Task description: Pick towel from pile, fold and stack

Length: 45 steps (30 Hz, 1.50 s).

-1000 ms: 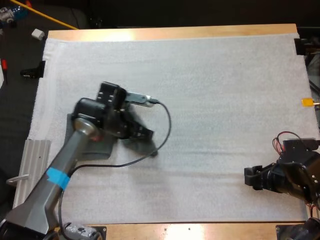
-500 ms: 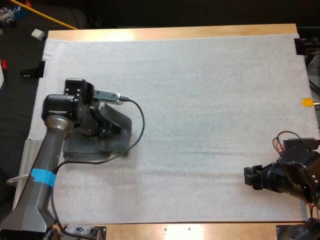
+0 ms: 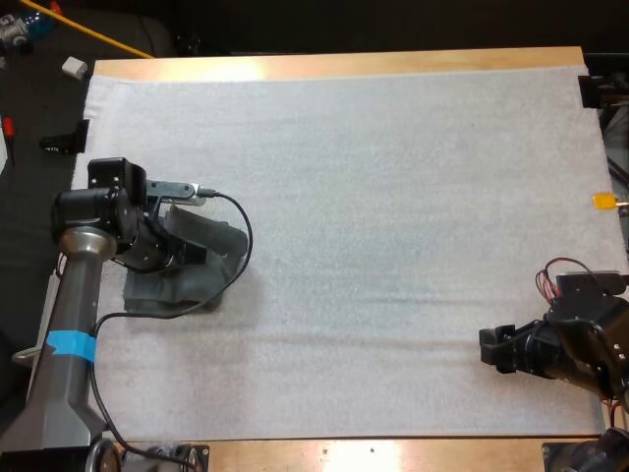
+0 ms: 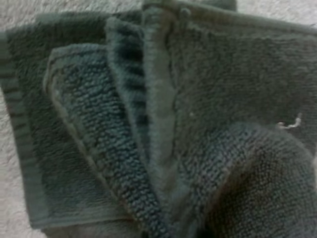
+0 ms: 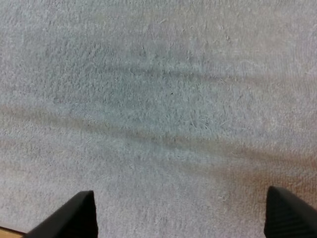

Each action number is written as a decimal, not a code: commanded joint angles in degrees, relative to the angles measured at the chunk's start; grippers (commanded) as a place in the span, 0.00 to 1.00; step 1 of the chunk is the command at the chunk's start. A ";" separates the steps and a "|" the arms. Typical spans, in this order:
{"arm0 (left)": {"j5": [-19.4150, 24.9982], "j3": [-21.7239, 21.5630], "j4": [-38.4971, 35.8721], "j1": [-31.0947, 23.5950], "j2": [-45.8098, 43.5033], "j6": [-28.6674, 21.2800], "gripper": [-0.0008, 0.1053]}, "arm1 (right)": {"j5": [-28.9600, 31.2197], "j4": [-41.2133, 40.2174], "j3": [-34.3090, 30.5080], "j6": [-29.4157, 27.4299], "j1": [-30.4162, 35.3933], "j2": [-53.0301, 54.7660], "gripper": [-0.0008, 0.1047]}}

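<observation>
Towel (image 4: pixel 148 124) layers fanned in left wrist view; left hand (image 3: pixel 182 258) grip: holding towel; right hand (image 5: pixel 181 208) released over mat (image 5: pixel 163 74).

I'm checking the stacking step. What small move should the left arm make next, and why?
Probably lower the left pincer slightly to settle the rumpled towel flat: it lies raised and askew over the folded towel, while the right pincer hangs open over bare mat.

A white mat (image 3: pixel 413 197) covers most of a wooden table (image 3: pixel 393 63), whose bare edge beyond the mat's far side catches a bright glare. Left of the mat is dark floor (image 3: pixel 29 177), where a thin yellow rod (image 3: pixel 93 29) and a small white block (image 3: pixel 75 67) lie near the mat's far left corner.
</observation>
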State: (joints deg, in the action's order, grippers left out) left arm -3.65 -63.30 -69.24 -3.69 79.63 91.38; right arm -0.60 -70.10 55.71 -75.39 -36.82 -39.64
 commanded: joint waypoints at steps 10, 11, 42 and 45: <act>3.95 0.10 0.21 -1.04 1.76 -0.87 0.01 | -0.16 -0.49 0.34 -0.41 0.04 -0.09 0.64; 4.34 0.07 0.16 -1.10 2.06 -0.81 0.01 | -0.21 -0.32 0.50 -0.43 -0.04 -0.05 0.64; 2.69 3.65 5.48 -1.88 1.73 2.83 0.59 | -4.90 2.17 0.37 -0.47 -0.06 0.14 0.64; 0.46 5.75 8.66 -2.42 2.66 3.32 0.59 | -6.46 3.84 0.39 -0.71 -0.13 0.09 0.64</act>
State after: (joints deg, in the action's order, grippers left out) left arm -0.57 -59.45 -63.75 -5.51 81.97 93.65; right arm -5.24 -67.93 55.71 -75.37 -36.82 -39.64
